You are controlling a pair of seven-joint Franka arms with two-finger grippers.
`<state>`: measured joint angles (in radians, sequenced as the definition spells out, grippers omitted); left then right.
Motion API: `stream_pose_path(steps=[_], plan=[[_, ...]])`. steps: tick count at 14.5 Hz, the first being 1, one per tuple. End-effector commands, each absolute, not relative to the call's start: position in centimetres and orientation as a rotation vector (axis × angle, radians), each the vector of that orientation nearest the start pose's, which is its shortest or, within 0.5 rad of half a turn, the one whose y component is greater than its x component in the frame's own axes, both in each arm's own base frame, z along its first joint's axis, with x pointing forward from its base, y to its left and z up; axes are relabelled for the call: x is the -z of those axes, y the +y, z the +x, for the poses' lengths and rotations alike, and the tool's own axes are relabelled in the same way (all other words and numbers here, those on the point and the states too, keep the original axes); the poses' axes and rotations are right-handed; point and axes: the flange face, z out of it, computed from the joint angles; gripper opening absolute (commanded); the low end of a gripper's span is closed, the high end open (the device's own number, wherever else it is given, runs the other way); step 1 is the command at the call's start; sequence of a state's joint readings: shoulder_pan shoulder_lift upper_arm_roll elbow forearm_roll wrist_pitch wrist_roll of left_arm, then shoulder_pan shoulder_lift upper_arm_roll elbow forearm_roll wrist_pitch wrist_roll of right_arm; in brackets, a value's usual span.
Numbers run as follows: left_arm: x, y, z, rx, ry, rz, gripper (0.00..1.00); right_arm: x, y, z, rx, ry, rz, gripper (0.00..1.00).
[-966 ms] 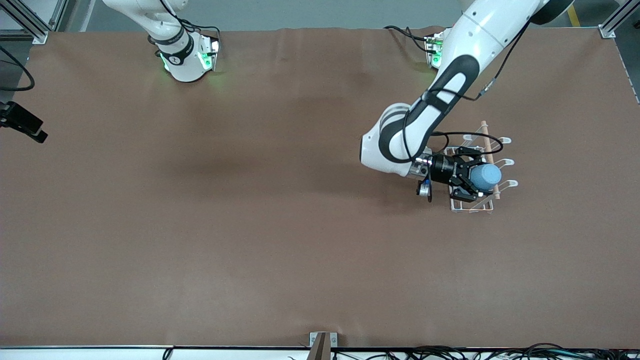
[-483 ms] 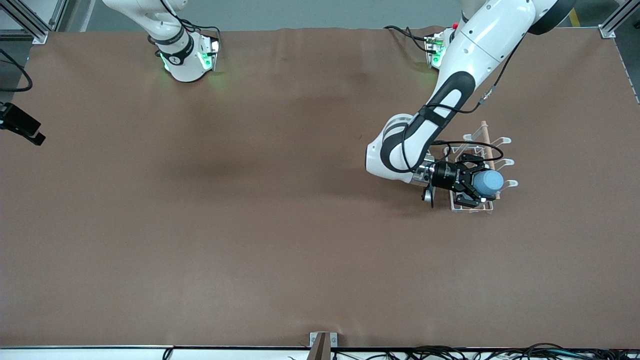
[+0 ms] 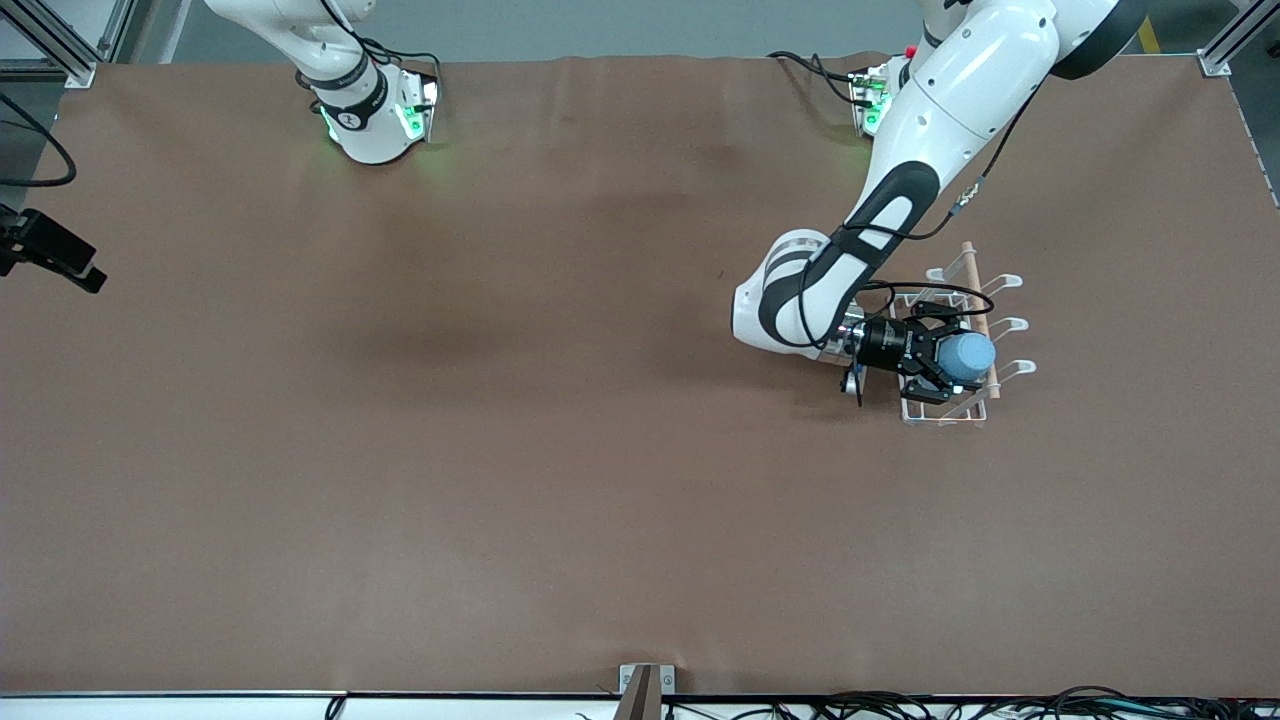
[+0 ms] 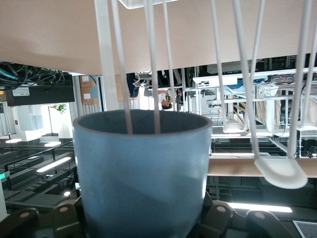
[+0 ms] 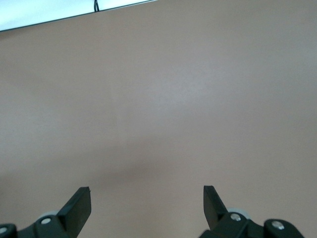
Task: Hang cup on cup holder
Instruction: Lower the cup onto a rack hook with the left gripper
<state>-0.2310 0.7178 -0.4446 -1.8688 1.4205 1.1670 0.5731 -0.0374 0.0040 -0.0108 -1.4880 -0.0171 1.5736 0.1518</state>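
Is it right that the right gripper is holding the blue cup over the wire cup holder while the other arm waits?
No, the arms are swapped. The front view shows the left gripper shut on the cup over the cup holder; the left wrist view shows the cup among the prongs. The right gripper waits, open, over bare table.

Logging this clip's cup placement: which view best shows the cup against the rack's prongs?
The left wrist view: the cup fills it, a prong entering its mouth. The front view shows the cup small, over the cup holder. The right wrist view shows neither.
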Motion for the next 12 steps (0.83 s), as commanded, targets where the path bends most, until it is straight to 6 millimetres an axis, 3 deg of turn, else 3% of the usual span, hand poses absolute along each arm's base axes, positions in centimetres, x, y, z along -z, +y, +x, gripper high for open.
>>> stream_pose_path(steps=[1, 2, 3, 4, 9, 12], plan=[[-19.5, -22.3, 51.4, -1.07, 1.331, -1.059, 0.59, -65.9, -2.7, 55.3, 0.086, 0.331, -3.118, 1.0], [-19.9, -22.3, 51.4, -1.078, 1.331, -1.093, 0.72, -65.9, -2.8, 55.3, 0.084, 0.334, -3.118, 1.0], [-20.4, -22.3, 51.6, -1.061, 1.311, -1.121, 0.95, -65.9, -3.0, 55.2, 0.084, 0.336, -3.12, 1.0], [-21.3, -22.3, 51.9, -1.064, 1.296, -1.144, 1.0, -65.9, -3.1, 55.2, 0.082, 0.332, -3.12, 1.0], [-23.6, -22.5, 52.5, -1.066, 1.288, -1.213, 1.0, -65.8, -3.1, 55.0, 0.053, 0.298, -3.126, 1.0], [-28.1, -23.1, 54.1, -1.011, 1.251, -1.337, 1.0, -65.8, -4.3, 55.0, 0.053, 0.329, -3.121, 1.0]])
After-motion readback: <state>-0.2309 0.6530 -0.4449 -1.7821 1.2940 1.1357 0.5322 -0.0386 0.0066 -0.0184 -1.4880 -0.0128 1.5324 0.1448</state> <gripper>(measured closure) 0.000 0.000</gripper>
